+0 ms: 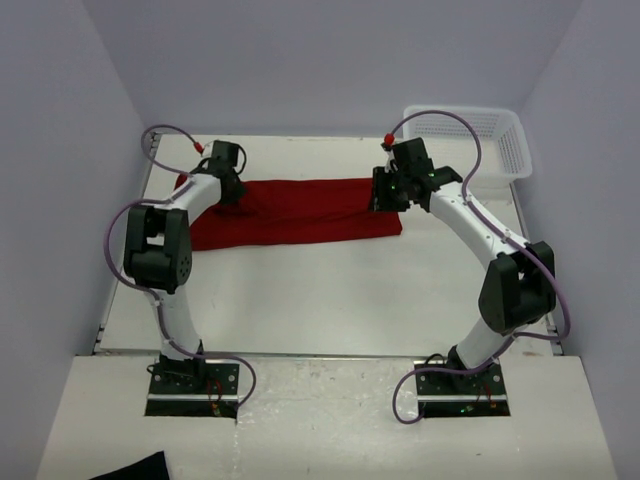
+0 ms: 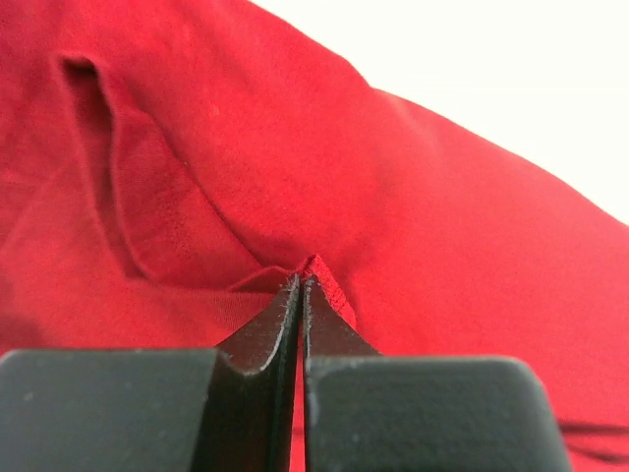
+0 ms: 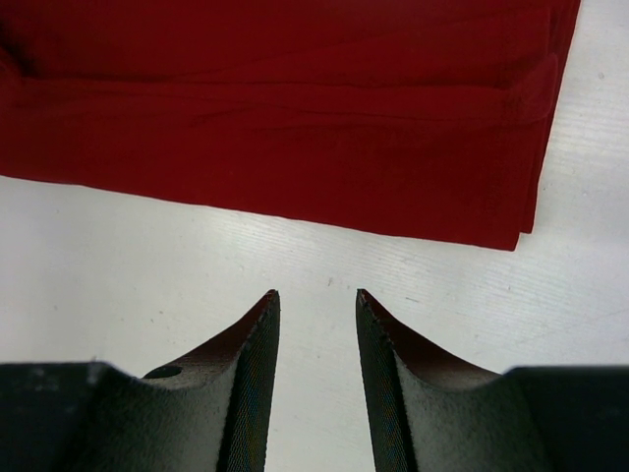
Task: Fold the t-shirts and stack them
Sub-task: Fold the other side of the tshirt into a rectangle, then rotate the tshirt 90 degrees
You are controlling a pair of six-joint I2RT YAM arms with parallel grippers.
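Basket (image 1: 468, 138) of white plastic mesh sits at the far right corner of the table (image 1: 320, 300), rectangular with flared lattice walls; from overhead only its own pale grid shows inside it. Well apart from it, the t-shirt (image 1: 300, 212) lies on the far half of the matte white tabletop as a long, flat band of dark red cloth running left to right between the two arms. The fabric (image 2: 442, 246) looks like soft, plain knit. In the left wrist view a deep, pocket-like crease sinks into it at upper left, and a narrow hemmed edge rises in a small peak. The left gripper (image 2: 303, 285) has its black fingers pressed together on that peak, pinching the red hem near the shirt's left end (image 1: 232, 188). At the other end, the right wrist view shows the t-shirt (image 3: 295, 98) with a straight near edge and a squared corner where several layers stack one on another. The right gripper (image 3: 314, 295) hangs just short of that edge with its jaws parted, bare white table showing between them. Their inner faces are finely ribbed, dark and tapering to points. In the overhead view it sits at the band's right end (image 1: 386, 192). On the near platform, at the bottom left, lies a black cloth scrap (image 1: 132, 468), limp and pointed.
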